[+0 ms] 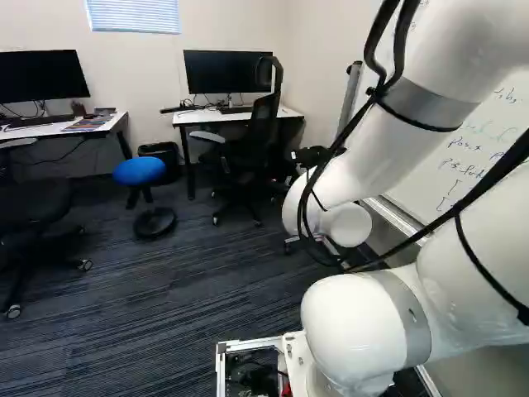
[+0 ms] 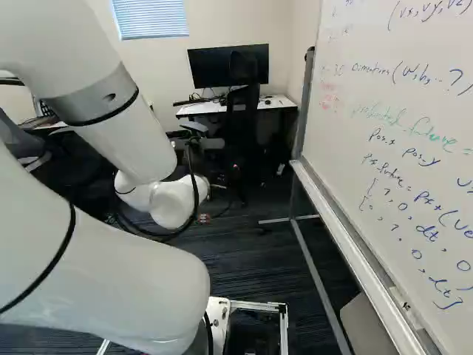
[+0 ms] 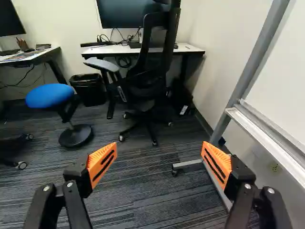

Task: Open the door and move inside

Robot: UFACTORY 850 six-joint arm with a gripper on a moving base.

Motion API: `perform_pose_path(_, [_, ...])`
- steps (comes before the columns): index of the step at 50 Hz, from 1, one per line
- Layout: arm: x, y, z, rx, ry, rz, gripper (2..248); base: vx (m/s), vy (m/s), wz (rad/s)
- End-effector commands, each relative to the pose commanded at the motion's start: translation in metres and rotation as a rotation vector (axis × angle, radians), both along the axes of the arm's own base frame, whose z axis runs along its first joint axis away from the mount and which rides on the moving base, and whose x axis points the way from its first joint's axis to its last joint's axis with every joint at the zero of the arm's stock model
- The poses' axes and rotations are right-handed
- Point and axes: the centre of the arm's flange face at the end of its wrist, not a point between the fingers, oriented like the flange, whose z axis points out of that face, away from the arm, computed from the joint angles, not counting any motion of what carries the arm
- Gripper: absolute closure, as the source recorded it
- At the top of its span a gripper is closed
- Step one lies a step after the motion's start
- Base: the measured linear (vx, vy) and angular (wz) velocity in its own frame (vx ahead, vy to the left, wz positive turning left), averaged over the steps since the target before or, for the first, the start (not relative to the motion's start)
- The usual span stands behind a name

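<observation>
No door can be made out in any of the views. In the wrist view my gripper (image 3: pixel 159 145) stands open, its two orange pads (image 3: pixel 103 163) wide apart with nothing between them. Beyond the fingers lies dark striped carpet (image 3: pixel 143 191). The white wrist of my arm (image 1: pixel 345 225) hangs right of the middle in the left base view, and I cannot make out the fingers clearly in either base view.
A whiteboard (image 2: pixel 392 148) on a metal frame runs along the right side, its foot (image 3: pixel 188 164) reaching out near one finger. Ahead stand a black office chair (image 3: pixel 147 71), a desk (image 2: pixel 277 103), a bin (image 3: pixel 88 88) and a blue stool (image 1: pixel 139 170). Another desk (image 1: pixel 62 126) is farther left.
</observation>
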Motion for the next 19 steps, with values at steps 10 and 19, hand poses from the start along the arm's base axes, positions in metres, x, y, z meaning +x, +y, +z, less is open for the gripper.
perform_pose_path(10, [0.0, 0.0, 0.0, 0.0, 0.0, 0.0, 3, 0.004, 0.0, 0.0])
perform_pose_path(19, [0.0, 0.0, 0.0, 0.0, 0.0, 0.0, 3, 0.0, 0.0, 0.0])
